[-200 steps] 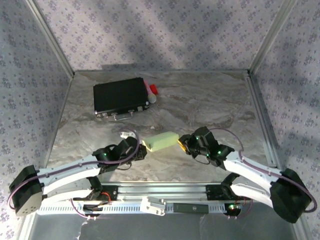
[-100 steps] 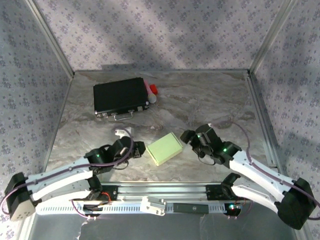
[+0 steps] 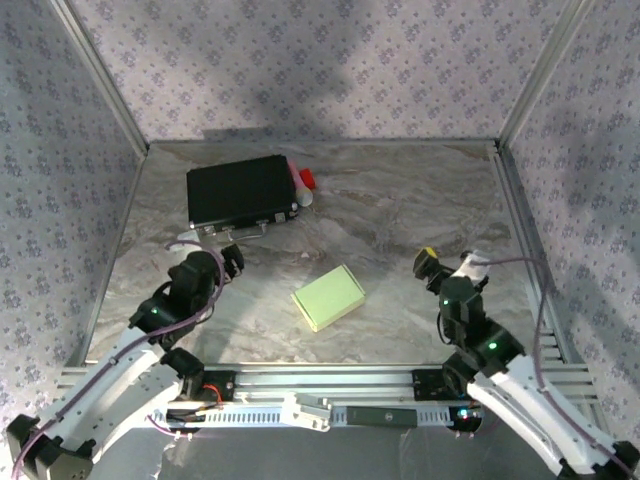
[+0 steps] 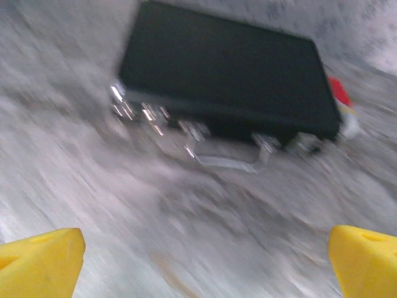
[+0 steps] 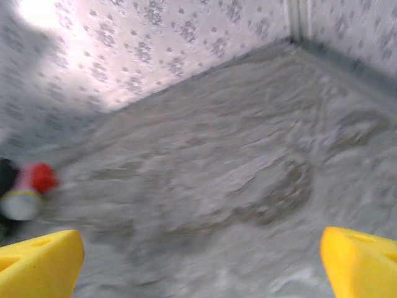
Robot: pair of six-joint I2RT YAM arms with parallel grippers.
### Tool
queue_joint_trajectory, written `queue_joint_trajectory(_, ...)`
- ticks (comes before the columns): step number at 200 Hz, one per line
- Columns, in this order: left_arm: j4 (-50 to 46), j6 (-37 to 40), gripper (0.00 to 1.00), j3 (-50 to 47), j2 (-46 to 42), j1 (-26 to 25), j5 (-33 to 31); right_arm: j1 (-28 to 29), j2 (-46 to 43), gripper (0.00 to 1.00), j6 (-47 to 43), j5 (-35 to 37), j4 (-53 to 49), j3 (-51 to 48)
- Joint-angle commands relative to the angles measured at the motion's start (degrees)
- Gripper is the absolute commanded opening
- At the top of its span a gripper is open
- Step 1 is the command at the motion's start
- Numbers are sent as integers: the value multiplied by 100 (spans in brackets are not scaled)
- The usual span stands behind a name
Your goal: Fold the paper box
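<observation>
Centrally, the pale green paper box (image 3: 328, 297) lies flat and closed on the marbled table (image 3: 420, 190), a little toward the near edge, with neither gripper touching it. The left gripper (image 3: 231, 256) hangs to the box's left and slightly farther back, well apart from it, pointing toward the black case (image 3: 240, 192) at the table's far left. From the left wrist camera, the jaws stand spread wide. One yellow fingertip (image 4: 40, 261) sits at each lower corner of the view, and there is nothing between them but bare table. The case lies ahead with its metal handle (image 4: 226, 158) and latches facing the lens (the picture is blurred).

A small red-and-white object (image 3: 304, 186) lies just beside the case's right end; what it is cannot be told.

The right gripper (image 3: 448, 258) hangs to the box's right, also well apart from it, over the right part of the table. Its jaws gape just as wide. In the right wrist view its yellow fingertips (image 5: 363, 261) frame only bare marbled surface, which runs back to the patterned walls (image 5: 155, 43), and the red-and-white object sits at the left edge of the view. Both grippers hold nothing, and the box lies roughly midway between them.
</observation>
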Motion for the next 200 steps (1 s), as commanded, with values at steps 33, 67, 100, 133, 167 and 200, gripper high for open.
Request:
queue_joint_trajectory(33,3527,3308,100,-1636,116,1616,818,-2143,690,99,-2074,-1229,2852,-906)
queue_joint_trajectory(67,4843,3203,100,-2010,1226,2605,1821,-3028,1984,99,-2127,-1888,4048,-1165)
queue_joint_trajectory(100,5928,3413,100,-1741,2627,2760,2131,-3231,3704,99,-2201,-2384,5460,-1007)
queue_joint_trajectory(133,6670,3656,100,-1353,3659,2857,2391,-3048,4854,99,-2749,-2633,5853,-441)
queue_joint_trajectory(167,8057,3642,100,-1500,4747,3134,2643,-3359,6010,99,-3036,-3251,7164,-475)
queue_joint_trajectory(200,7826,3261,100,-1115,5125,3613,3092,-3249,6450,99,-3293,-3508,6315,130)
